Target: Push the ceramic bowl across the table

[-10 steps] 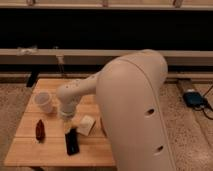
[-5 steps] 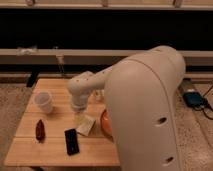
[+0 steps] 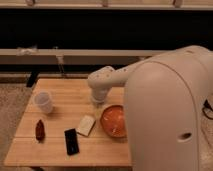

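gripper [image 3: 98, 105] hovering above the table [image 3: 60, 102], tucked under the wrist [image 3: 102, 82] so can't tell how wide it's spread, ceramic bowl [image 3: 114, 120] just right of it, contact unclear, bowl's far side hidden by robot body [image 3: 165, 115]

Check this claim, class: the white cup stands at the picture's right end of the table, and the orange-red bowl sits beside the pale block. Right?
One error: the camera view shows the white cup at the picture's left end of the table, not the right. The ceramic bowl does sit beside the pale block, with the hand by its far rim.
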Robot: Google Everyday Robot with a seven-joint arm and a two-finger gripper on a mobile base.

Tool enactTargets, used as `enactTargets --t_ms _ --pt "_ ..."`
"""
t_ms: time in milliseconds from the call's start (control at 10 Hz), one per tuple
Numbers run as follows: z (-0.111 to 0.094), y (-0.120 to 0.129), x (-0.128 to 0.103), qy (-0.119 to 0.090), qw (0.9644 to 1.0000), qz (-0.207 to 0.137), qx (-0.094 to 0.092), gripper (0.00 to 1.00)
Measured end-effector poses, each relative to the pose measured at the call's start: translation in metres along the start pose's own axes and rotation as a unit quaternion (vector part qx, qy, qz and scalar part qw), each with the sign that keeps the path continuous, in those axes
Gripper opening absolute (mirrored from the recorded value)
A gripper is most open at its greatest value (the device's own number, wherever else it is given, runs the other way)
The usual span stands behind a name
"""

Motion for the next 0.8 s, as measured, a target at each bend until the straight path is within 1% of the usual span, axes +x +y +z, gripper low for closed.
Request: enactTargets --t_ms 200,300,400,600,800 --pt "-0.007 -0.001 0.024 0.012 0.9996 0.023 0.005 0.67" --pt "-0.007 -0.001 0.037 0.018 0.9992 0.034 0.005 0.67" --pt "-0.003 0.0 0.051 0.022 0.9987 0.045 0.003 0.67" --pt "0.014 0.0 0.069 0.024 0.9979 0.061 0.002 0.67" --pt "0.023 0.004 0.082 0.023 0.997 0.073 0.002 0.67"
